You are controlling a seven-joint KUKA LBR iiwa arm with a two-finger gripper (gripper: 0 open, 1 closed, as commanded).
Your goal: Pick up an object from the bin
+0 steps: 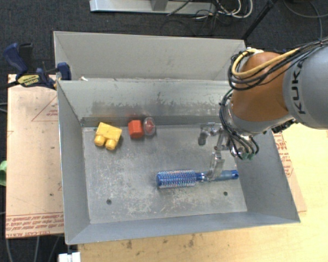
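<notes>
Your grey metal bin [153,212] holds 4 things, well spread. The gripper [214,166] is down at the floor on the right, at the handle of a blue hairbrush [177,179]. This looks like the grasp step. You cannot tell from here whether it is spread or closed, so confirm a hold on the handle before lifting straight up. The brush lies flat, bristle head to the left, slim handle to the right. A yellow block [107,135], a red block [135,129] and a small reddish round piece [148,125] sit by the back wall.
</notes>
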